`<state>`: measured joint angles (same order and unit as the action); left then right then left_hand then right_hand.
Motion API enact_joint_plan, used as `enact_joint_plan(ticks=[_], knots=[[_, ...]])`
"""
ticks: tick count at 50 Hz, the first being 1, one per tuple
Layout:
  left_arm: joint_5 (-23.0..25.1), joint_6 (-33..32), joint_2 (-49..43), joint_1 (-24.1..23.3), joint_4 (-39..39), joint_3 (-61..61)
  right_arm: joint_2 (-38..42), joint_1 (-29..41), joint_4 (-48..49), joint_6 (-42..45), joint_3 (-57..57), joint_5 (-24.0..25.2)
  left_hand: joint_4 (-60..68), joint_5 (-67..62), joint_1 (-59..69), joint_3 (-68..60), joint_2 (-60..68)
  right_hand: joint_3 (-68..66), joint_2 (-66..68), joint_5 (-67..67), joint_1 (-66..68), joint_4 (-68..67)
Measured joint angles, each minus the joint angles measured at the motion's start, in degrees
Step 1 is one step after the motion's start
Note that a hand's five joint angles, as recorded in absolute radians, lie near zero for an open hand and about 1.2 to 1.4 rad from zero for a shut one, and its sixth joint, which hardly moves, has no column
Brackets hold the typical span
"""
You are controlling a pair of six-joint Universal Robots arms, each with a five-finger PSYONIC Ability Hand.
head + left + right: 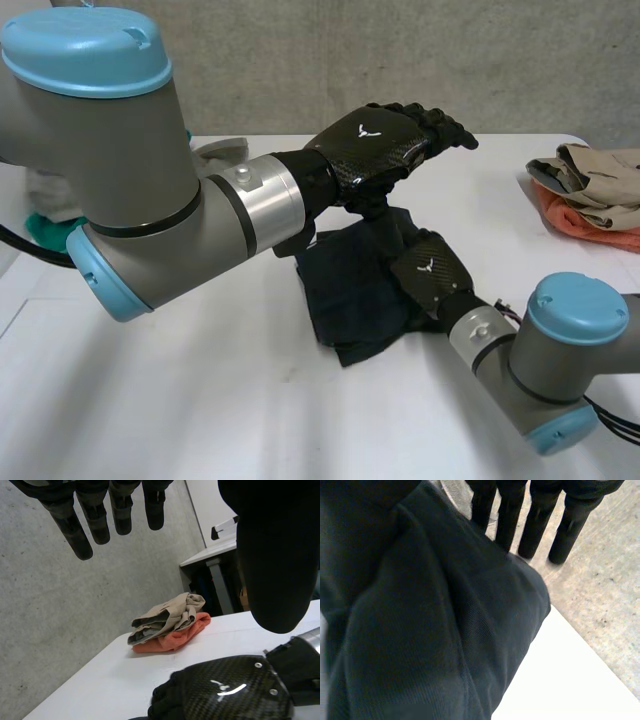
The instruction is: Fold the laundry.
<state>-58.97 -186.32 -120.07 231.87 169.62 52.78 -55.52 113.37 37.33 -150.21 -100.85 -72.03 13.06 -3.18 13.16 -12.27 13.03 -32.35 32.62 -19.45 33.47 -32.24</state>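
A dark cloth (350, 290) lies folded in the middle of the white surface (200, 400), its long axis running roughly from near to far. The right robot hand (432, 272) rests on the cloth's right edge, with cloth bunched against its palm; whether it has hold of the cloth cannot be told. The left robot hand (385, 145) hovers above the cloth's far end, fingers (80, 530) straight and holding nothing. The right robot hand is therefore the nearer one for a fold. A pile of clothes (590, 190) sits well apart at the right.
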Motion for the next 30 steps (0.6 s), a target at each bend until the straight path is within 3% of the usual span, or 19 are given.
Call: enact_joint_plan(ticks=[2, 3, 6, 19, 30], knots=[[0.0, 0.0, 0.0, 0.0, 0.0, 0.0, 0.5, 0.0, 0.0, -0.1, 1.1, 0.2, 0.0, 0.0, 0.0, 0.0, 0.0, -12.6, 13.1, -9.5, 9.7, -12.5], [0.0, 0.0, 0.0, 0.0, 0.0, 0.0, 1.2, -0.1, 0.0, -0.2, 2.7, 0.4, 0.0, 0.0, 0.0, 0.0, 0.0, -27.5, 28.2, -20.6, 19.4, -27.7], [0.0, -0.1, 0.1, 0.0, 0.0, 0.1, 2.1, -0.1, -0.2, -0.6, 5.1, 0.4, 0.0, 0.0, 0.0, 0.0, 0.0, -32.4, 32.0, -28.0, 22.9, -35.1], [-0.1, -0.1, 2.0, 1.1, 1.0, 0.2, 0.7, -2.9, -0.4, -5.7, 19.8, -0.7, 0.0, 0.0, 0.0, 0.0, 0.0, -32.4, 32.0, -31.2, 25.7, -36.4], [-0.4, 0.1, 4.9, 2.4, 2.1, 0.3, -3.0, -19.6, -0.1, -19.4, 34.4, -0.5, 0.0, 0.0, 0.0, 0.0, 0.0, -32.4, 32.0, -32.6, 26.2, -36.5]])
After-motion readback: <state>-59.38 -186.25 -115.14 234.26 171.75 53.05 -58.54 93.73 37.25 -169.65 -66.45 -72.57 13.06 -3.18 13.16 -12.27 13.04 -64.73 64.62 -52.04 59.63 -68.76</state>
